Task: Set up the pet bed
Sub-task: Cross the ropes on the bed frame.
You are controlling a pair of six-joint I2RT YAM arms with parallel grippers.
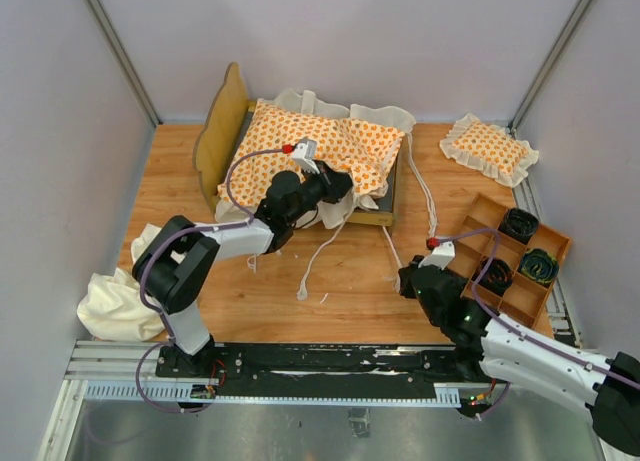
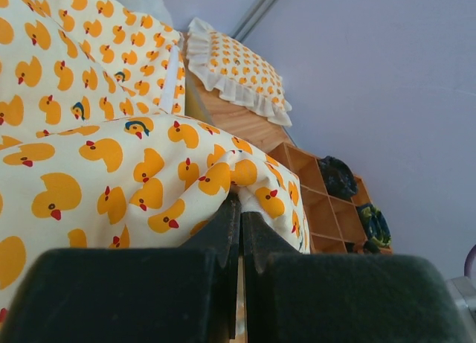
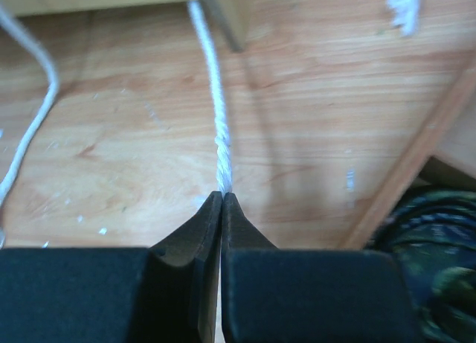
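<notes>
- Closest to us, the right gripper (image 3: 222, 198) has its jaws pressed together on a white tie string (image 3: 219, 127), which runs away over the table (image 3: 111, 157)
- The left gripper (image 2: 239, 209) is closed too, pinching a fold of the duck-print cushion (image 2: 111, 172)
- We see that cushion lying rumpled on the bed frame (image 1: 222, 131) at the back left of the table
- A small pillow (image 1: 490, 149) sits back right, a wooden tray (image 1: 480, 221) is just beside the right gripper, and a cream cloth (image 1: 115, 306) lies near left

The cushion (image 1: 330, 146) hides most of the bed frame (image 1: 222, 131).
</notes>
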